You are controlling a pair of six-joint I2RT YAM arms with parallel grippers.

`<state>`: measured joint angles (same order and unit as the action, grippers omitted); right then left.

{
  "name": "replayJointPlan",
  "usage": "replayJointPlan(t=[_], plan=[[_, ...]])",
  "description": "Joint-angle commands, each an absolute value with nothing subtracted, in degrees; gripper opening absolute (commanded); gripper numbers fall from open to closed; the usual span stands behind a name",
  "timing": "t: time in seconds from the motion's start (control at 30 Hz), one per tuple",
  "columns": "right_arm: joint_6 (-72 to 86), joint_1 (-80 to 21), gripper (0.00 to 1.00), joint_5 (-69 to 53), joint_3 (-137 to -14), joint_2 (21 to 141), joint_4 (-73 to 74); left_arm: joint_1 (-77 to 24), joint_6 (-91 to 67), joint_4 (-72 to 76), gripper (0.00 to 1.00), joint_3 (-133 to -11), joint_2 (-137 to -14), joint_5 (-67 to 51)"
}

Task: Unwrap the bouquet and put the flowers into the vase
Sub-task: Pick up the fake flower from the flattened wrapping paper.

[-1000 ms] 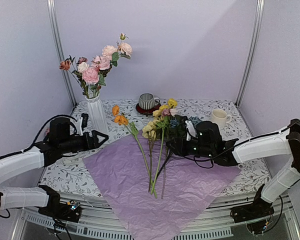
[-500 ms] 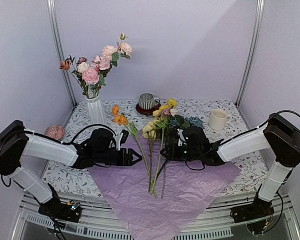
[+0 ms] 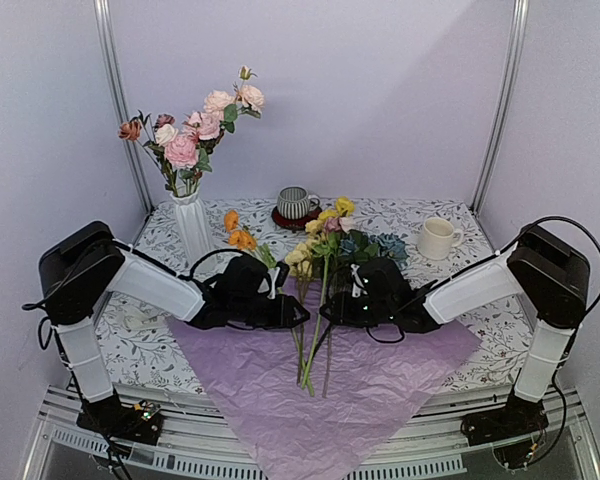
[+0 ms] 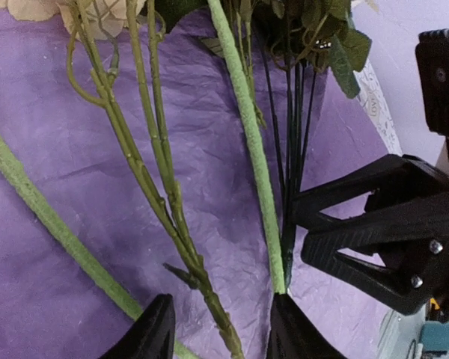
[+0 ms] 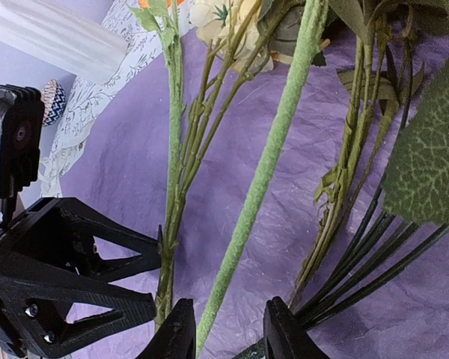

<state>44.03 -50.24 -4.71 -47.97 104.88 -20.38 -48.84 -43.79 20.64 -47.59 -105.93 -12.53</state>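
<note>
The pink-lilac paper [image 3: 310,385] lies spread flat, with the loose flowers [image 3: 317,255] across it, stems toward me. The white ribbed vase [image 3: 192,232] stands at the back left and holds several pink and cream blooms. My left gripper [image 3: 298,312] is low over the stems, open. In the left wrist view its jaws [image 4: 223,334] straddle an olive twin stem [image 4: 181,232], and a fuzzy green stem [image 4: 248,142] ends at the right finger. My right gripper [image 3: 328,310] faces it, open. Its jaws [image 5: 228,334] flank the fuzzy green stem [image 5: 266,172] with gaps on both sides.
A grey striped mug [image 3: 297,203] on a dark coaster stands at the back centre, and a cream mug [image 3: 438,237] at the back right. The two grippers are nearly tip to tip. Dark thin stems and leaves [image 5: 426,157] lie right of the right gripper.
My left arm has swung from beside the vase rightward to the stems, its jaws narrowing. The right gripper has edged left along the stems.
</note>
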Motion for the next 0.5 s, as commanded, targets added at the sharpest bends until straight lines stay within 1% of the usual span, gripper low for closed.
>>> replayJointPlan(t=[0.0, 0.17, 0.27, 0.37, 0.47], plan=[[43.4, -49.7, 0.33, -4.8, -50.1, 106.7, -20.1, -49.6, -44.9, 20.8, 0.45, -50.8, -109.2, -13.5], [43.3, -49.7, 0.33, -5.3, -50.8, 107.5, -20.1, -49.6, -45.7, 20.5, 0.41, -52.2, -111.2, -13.1], [43.3, -49.6, 0.33, -4.9, -50.4, 107.1, -20.1, -49.4, -46.8, 19.5, 0.3, -52.6, -111.8, -11.7], [43.0, -49.6, 0.32, -4.1, -50.0, 106.0, -20.1, -49.4, -47.5, 21.3, 0.13, -51.6, -111.1, -10.8], [42.4, -49.3, 0.32, -2.8, -49.1, 103.9, -20.1, -49.5, -48.2, 18.8, 0.09, -51.1, -107.6, -7.6]])
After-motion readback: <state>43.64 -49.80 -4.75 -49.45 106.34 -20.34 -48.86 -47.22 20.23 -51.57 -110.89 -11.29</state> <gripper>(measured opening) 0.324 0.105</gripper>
